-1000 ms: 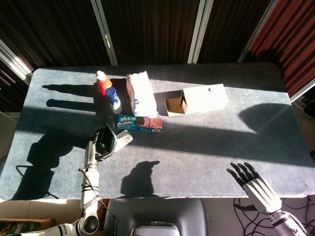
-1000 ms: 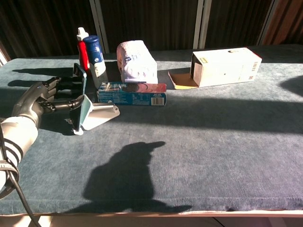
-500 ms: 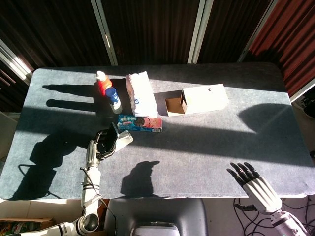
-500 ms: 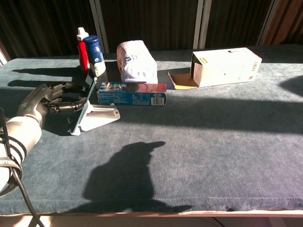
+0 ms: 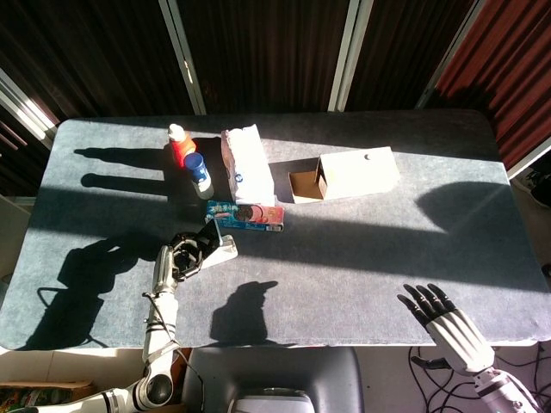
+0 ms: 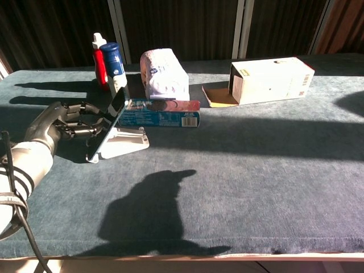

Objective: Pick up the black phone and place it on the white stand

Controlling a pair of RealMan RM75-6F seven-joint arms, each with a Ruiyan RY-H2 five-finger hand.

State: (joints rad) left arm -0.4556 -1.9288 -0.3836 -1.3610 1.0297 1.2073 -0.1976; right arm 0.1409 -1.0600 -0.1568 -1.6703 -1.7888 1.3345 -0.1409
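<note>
Looking down in the head view, the left hand (image 5: 179,260) sits lower left of centre, fingertips against the black phone (image 5: 209,234), which leans on the white stand (image 5: 225,249). At the lower right corner the right hand (image 5: 448,324) hangs off the table (image 5: 362,249) edge, fingers spread and holding nothing. Upper centre, a white carton (image 5: 355,173) lies on its side, its open end showing a dark inside; contents cannot be made out.

From the chest view, the left hand (image 6: 65,120) at middle left touches the tilted black phone (image 6: 115,104) on the white stand (image 6: 124,142). Just behind lies a blue cookie box (image 6: 160,114), with a red bottle (image 6: 99,54) and a blue-capped bottle (image 6: 114,67) in the upper left. The white carton (image 6: 270,79) is at upper right, flap open.
</note>
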